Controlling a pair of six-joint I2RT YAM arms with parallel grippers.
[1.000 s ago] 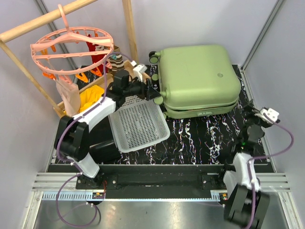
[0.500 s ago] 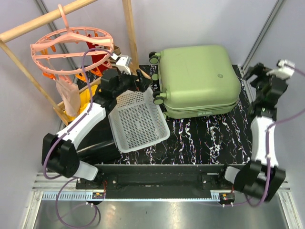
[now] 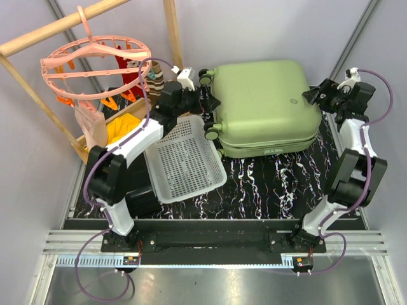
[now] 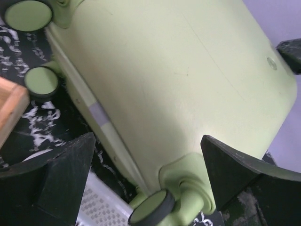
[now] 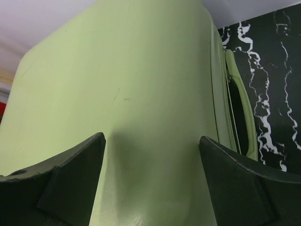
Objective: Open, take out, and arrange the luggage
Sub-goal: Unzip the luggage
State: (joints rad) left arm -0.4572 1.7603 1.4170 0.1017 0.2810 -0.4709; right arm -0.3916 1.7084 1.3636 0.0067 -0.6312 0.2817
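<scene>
Standing along the left edge of the tabletop [image 3: 273, 178], a wooden rack [image 3: 172, 32] carries a round pink clip hanger [image 3: 95, 63], with beige, yellow and red cloth below it. Just right of the rack, a white perforated basket [image 3: 184, 159] lies tilted near the middle of the tabletop, with a dark boxy case [image 3: 137, 197] beside its near-left corner.

The left arm reaches over the basket's far rim. Its left end effector [image 3: 210, 101] has the fingers spread wide apart and grips nothing. It faces the wheeled side of the luggage [image 3: 264, 101]. In the left wrist view, the wheel [image 4: 153, 212] nearest the basket shows between the two dark fingers [image 4: 70, 165], and two more wheels sit at the upper left.

The luggage, a light-green hard-shell suitcase, lies flat and closed at the far-right corner of the tabletop, wheels toward the rack, its side handle [image 3: 273, 149] facing the near edge.

At the right edge, the right arm stands tall and bends inward. Its right end effector [image 3: 316, 94] is close to the luggage's far-right corner, fingers also apart and empty. The right wrist view shows them framing the smooth green shell. I cannot tell whether either fingertip touches the shell.
</scene>
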